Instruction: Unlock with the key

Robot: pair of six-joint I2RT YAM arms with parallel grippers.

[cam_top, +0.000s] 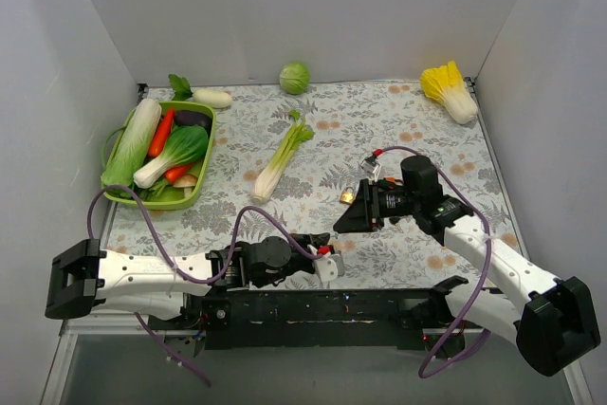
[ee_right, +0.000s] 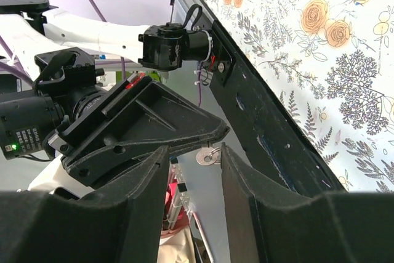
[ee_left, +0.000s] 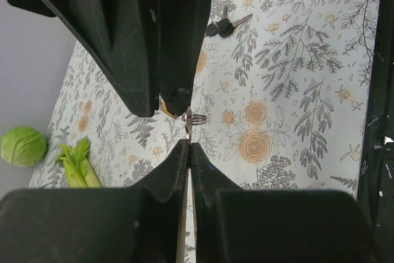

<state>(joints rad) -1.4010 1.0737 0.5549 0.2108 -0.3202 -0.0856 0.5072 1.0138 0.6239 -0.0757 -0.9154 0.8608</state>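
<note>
My left gripper (cam_top: 334, 246) (ee_left: 188, 146) is shut on a thin, flat silvery key with a small ring (ee_left: 194, 118). Its round holed head (ee_right: 207, 156) sticks out between the fingers (ee_right: 258, 177) of my right gripper (cam_top: 342, 224) (ee_right: 196, 155), which is open and touches nothing. Both grippers meet tip to tip well above the cloth. Two black-headed keys (ee_left: 225, 26) lie loose on the cloth beyond. A small brass padlock (cam_top: 348, 194) sits by the right gripper; in the left wrist view only a brass sliver (ee_left: 165, 108) of it shows.
A green basket (cam_top: 211, 139) of vegetables stands at the back left, with a white radish (cam_top: 213, 98) behind it. A celery stalk (cam_top: 282, 160), a cabbage (cam_top: 294, 77) and a yellow napa cabbage (cam_top: 450, 90) lie on the flowered cloth. White walls enclose three sides.
</note>
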